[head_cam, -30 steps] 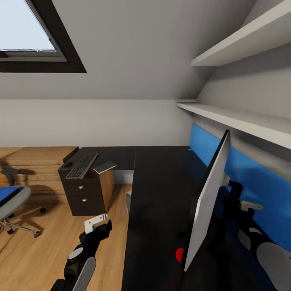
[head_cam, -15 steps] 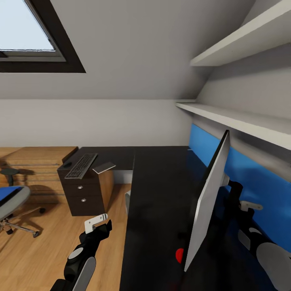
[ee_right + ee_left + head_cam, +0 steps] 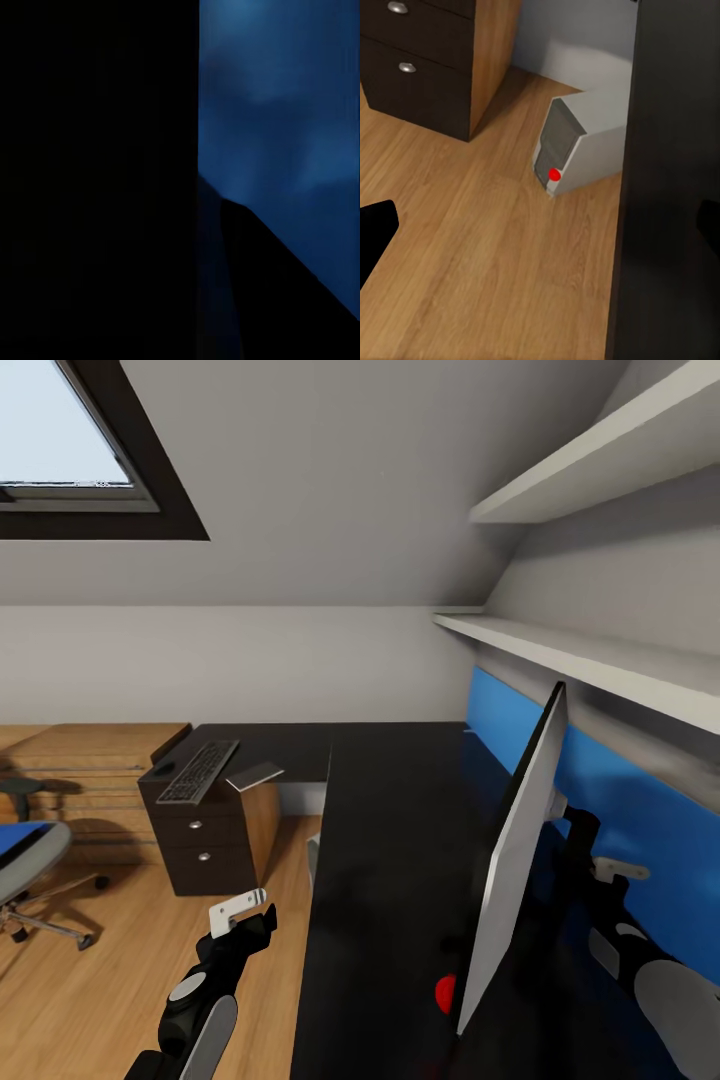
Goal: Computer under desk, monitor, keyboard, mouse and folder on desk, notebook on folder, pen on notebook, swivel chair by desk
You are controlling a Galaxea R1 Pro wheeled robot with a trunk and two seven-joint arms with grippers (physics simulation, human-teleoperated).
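Compared with a second ago, the whole head view has slid slightly, so the window frame, drawer unit and chair sit a touch further left; that is the camera moving, while both arms keep their places in the picture. At far left stands the grey-seated swivel chair, the blue folder lying on it, with chrome star base on the wooden floor, well apart from the desk. Next comes the dark drawer cabinet with round silver knobs, carrying the grey flat keyboard with a small dark mouse just beside it and a thin grey folder-like slab overhanging its edge. Below, the left gripper hangs over the floor beside the desk edge, its pale finger visible, but whether it is open I cannot tell. The left wrist view looks down on the grey tower computer with a red dot lying on the floor, partly under the black L-shaped desk. On the desk stands the thin silver-backed monitor, seen edge-on. The right gripper sits behind the monitor, against the blue wall panel; its state cannot be told.
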